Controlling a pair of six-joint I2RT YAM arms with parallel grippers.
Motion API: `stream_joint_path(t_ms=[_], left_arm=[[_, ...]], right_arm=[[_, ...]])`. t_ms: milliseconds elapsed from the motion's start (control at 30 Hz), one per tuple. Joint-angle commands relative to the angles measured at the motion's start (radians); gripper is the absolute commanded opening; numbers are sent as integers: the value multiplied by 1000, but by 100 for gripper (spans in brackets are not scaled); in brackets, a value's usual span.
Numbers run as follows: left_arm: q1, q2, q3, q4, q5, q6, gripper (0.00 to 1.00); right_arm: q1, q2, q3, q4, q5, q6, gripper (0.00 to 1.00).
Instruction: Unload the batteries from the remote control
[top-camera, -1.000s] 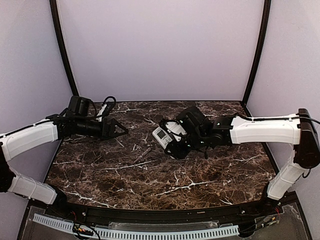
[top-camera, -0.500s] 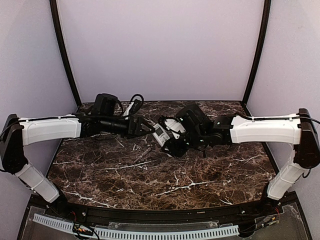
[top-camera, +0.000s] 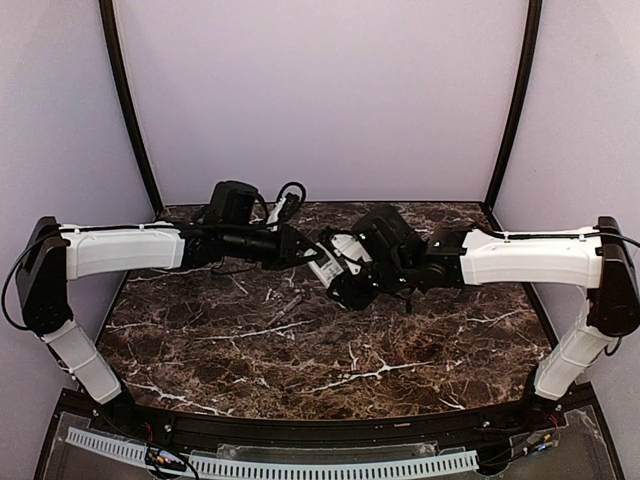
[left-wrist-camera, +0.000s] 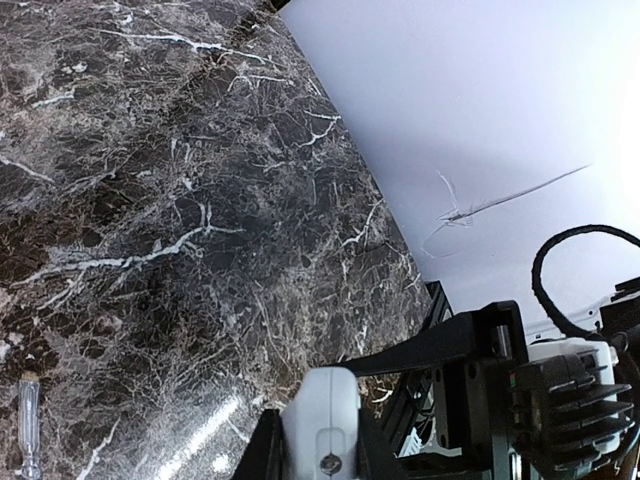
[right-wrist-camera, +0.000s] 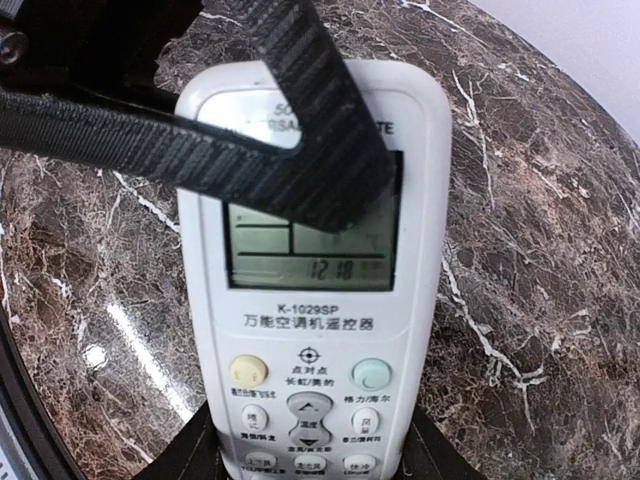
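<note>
While clamped at its button end between the fingers (right-wrist-camera: 190, 460) of the right gripper (right-wrist-camera: 310, 450), held off the table (left-wrist-camera: 150, 200) with its face turned to that wrist's camera: the remote control (right-wrist-camera: 310, 330), pale buttons nearest those fingers, display with dark digits farther out. Pinched at the display end too, front to back, by the left gripper (left-wrist-camera: 318, 445); one of its dark fingertips (right-wrist-camera: 310, 120) laid slantwise across the top of the display, the other out of sight behind. Both pairs of fingers closed on the same remote, tip facing tip, touching nothing else. Back of the remote and its recess hidden in every view, so no telling about the batteries. Beneath the fingers, dark marble with white veins, with wide room toward the near edge. On that near side, below the fingers and apart from them, a slim clear-handled tool (left-wrist-camera: 27, 425) lying flat on the marble. Just beyond the left fingers, crowding that way: the right arm's black wrist housing (left-wrist-camera: 560, 400) and a looping black cable (left-wrist-camera: 560, 250). Farther still, the table's back edge against a plain pale wall (left-wrist-camera: 450, 90).
</note>
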Motion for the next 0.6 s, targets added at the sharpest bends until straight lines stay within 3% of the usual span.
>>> stream_joint_path(t_ms=[0,67,200,500,567], left_arm=[[-3,-1,26,-28,-19,-17,1],[-3,-9,35,-54,-39,-39,0],[-2,-25,64,-146,-75,-74,0],[-1,-59,84,-182,-61,-184,0],[-1,-71,85,-174,-57,-200,0]], right_arm=[[8,-46,2,93,-46,-8,48],[6,-57,-13,110,-46,-20,66],[7,-98,-77,184,-75,-39,84],[-1,-180,-203,352,-134,-43,91],[-5,-205,-248,415,-140,-32,96]])
